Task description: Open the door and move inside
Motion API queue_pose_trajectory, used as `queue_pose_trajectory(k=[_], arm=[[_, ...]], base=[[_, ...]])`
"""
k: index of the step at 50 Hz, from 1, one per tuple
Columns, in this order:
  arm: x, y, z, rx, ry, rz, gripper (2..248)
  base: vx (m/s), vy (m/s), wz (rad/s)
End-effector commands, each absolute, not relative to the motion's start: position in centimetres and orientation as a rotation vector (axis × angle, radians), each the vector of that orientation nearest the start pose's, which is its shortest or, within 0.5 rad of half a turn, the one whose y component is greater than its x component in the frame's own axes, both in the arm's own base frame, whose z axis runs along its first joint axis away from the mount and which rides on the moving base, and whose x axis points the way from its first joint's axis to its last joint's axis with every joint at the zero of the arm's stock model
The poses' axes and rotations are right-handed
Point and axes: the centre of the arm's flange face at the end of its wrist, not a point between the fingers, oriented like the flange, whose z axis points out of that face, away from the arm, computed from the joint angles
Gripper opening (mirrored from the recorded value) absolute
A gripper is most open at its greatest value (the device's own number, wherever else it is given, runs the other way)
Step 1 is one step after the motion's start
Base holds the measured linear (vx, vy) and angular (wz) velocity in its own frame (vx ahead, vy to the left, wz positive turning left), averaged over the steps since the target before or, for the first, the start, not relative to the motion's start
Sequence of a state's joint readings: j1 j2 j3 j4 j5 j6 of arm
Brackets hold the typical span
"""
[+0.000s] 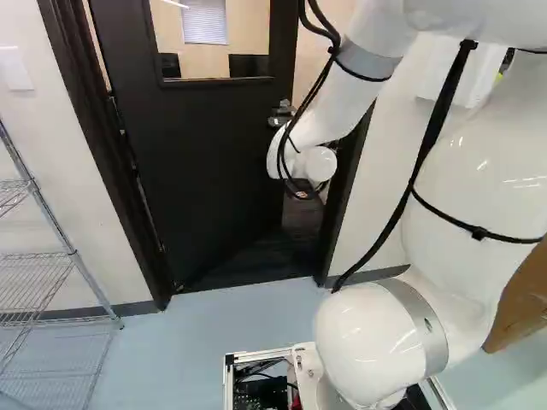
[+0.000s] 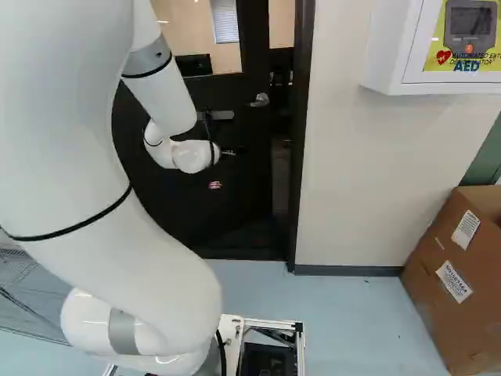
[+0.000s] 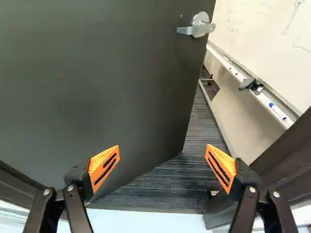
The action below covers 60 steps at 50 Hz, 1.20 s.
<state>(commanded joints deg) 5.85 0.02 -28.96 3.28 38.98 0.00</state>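
Door (image 1: 205,128) is standing ajar, leaf angling away from the robot into the next room, with the gap on the handle side. Door frame (image 2: 304,78) is framing that gap; whiteboard (image 3: 262,29) and dark floor (image 3: 163,187) are showing through it. Arm (image 1: 461,171) is reaching forward to the doorway, wrist hanging in front of the leaf, below handle height. Base (image 2: 235,333) is sitting on the near side, on the blue floor (image 1: 179,359), so nothing is being driven through at this point. Wire rack (image 1: 75,254) is standing left of the frame, carton (image 2: 429,278) off to the right by the wall; neither is looking like a problem for a straight run. Handle (image 3: 197,30) is sitting ahead of the fingers (image 3: 109,158), well apart from them. Fingers are standing wide open, holding nothing, one towards the leaf and the other near the handle-side jamb. Contact with the leaf: can't tell. My read: latch is already clear, so we're in the opening phase, partway, entry pending. Next move is calling for a push on the leaf well out from the hinges, swinging it wider, then driving in with the arm holding it off. Watching for: the open finger catching the jamb, and the leaf swinging back on the base if there's a closer.
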Motion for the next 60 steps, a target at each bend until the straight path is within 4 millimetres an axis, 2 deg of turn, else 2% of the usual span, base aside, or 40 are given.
queue_pose_trajectory(k=[16,60], arm=[[39.0,3.3,41.9,-2.568,-0.006,-1.728,247],[38.9,3.2,41.9,-2.568,-0.005,-1.729,247]], base=[[0.000,0.000,0.000],[0.009,0.006,0.004]])
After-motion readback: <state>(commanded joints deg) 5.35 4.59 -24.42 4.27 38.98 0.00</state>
